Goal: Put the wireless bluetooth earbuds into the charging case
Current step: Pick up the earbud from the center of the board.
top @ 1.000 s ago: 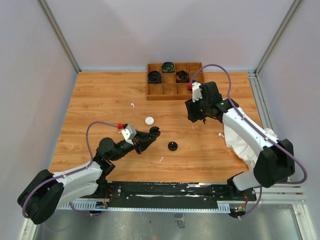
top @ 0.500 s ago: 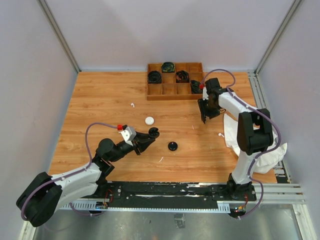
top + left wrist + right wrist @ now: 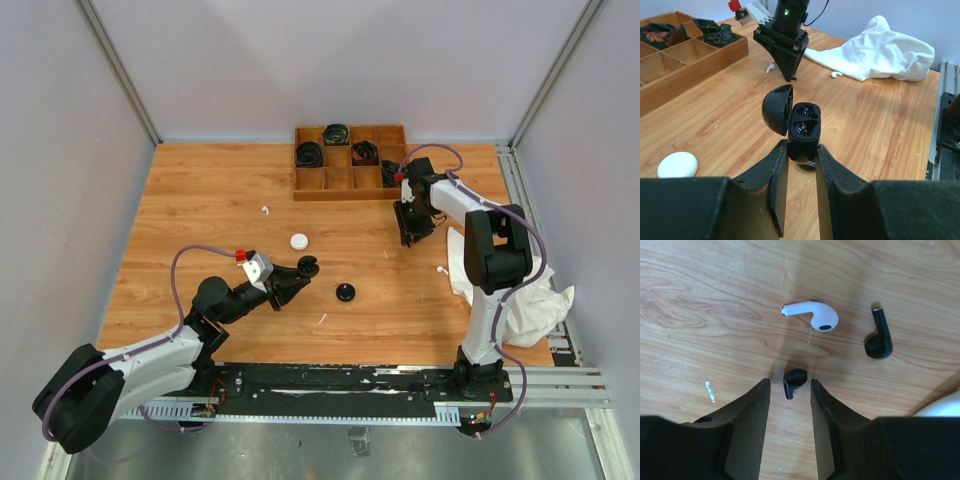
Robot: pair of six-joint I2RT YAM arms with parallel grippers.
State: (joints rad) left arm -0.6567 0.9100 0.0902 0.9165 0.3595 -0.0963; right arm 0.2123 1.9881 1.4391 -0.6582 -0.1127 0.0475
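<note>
My left gripper [image 3: 802, 151] is shut on an open black charging case [image 3: 801, 131], held above the table with its lid hinged to the left and both sockets showing; it also shows in the top view [image 3: 308, 266]. My right gripper [image 3: 789, 385] is open and points down at the table, with a small black earbud [image 3: 794, 380] lying between its fingertips, touching neither. A white earbud [image 3: 815, 315] and a second black earbud [image 3: 879, 337] lie just beyond it. In the top view the right gripper [image 3: 408, 236] is below the tray's right end.
A wooden compartment tray [image 3: 330, 183] with dark patterned cloth bundles stands at the back. A white round case [image 3: 299, 241] and a black puck [image 3: 345, 292] lie mid-table. Loose white earbuds [image 3: 266, 211] [image 3: 440, 269] lie apart. A white cloth [image 3: 515, 290] lies at the right.
My right arm has folded back and its gripper has shifted right and down to the table near the tray's right end. My left gripper and its case have stayed still.
</note>
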